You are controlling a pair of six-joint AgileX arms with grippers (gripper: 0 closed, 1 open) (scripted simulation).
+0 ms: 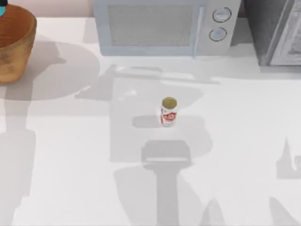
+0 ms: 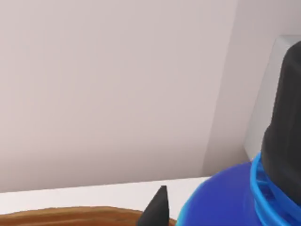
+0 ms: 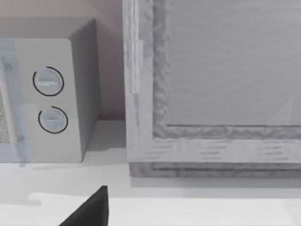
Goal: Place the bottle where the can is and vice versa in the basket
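Blue squat plastic bottle (image 2: 225, 197) with dark cap close against the left gripper (image 2: 157, 209) above the woven golden-brown round basket (image 1: 16, 44) at the table's far left corner; grip on it cannot be told. Advice for the step: lower straight down inside the rim, upright, release only once seated. Small white cylindrical metal can (image 1: 168, 112), red-marked, gold-topped, smooth, upright mid-table, well apart from the basket. Right gripper (image 3: 89, 212) parked near the grey microwave (image 1: 164, 26); its opening unclear.
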